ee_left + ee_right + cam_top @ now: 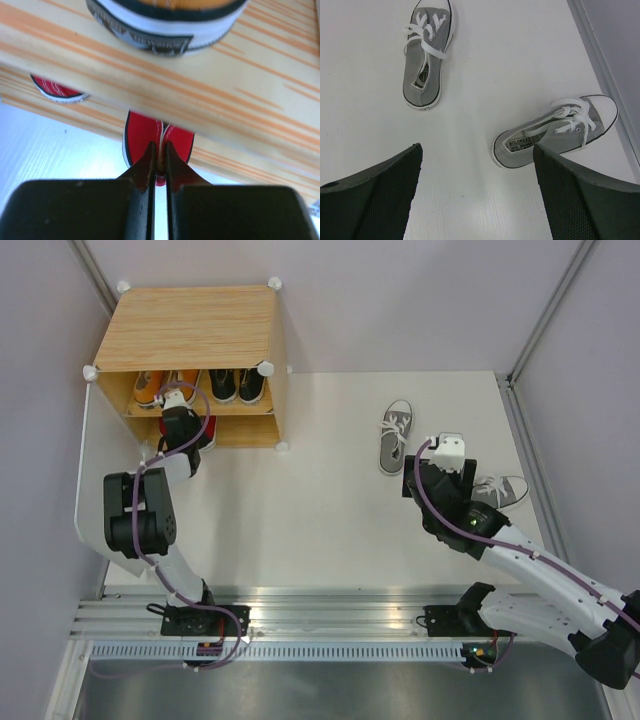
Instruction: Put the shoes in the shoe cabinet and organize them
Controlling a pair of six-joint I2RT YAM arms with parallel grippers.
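Observation:
The shoe cabinet (190, 325) stands at the back left. An orange pair (150, 387) and a black pair (237, 385) sit on its inner shelf (240, 90). My left gripper (159, 150) is at the lower opening, shut on the heel of a red shoe (145, 137). A second red shoe (57, 90) lies deeper in, to its left. Two grey shoes lie on the table at the right, both upright (426, 55). My right gripper (477, 165) hovers open above the table near them, holding nothing.
The cabinet's white door (88, 480) hangs open along the left wall, beside my left arm. A metal rail (330, 605) runs along the near edge. The table's raised right border (605, 75) passes close to the right-hand grey shoe.

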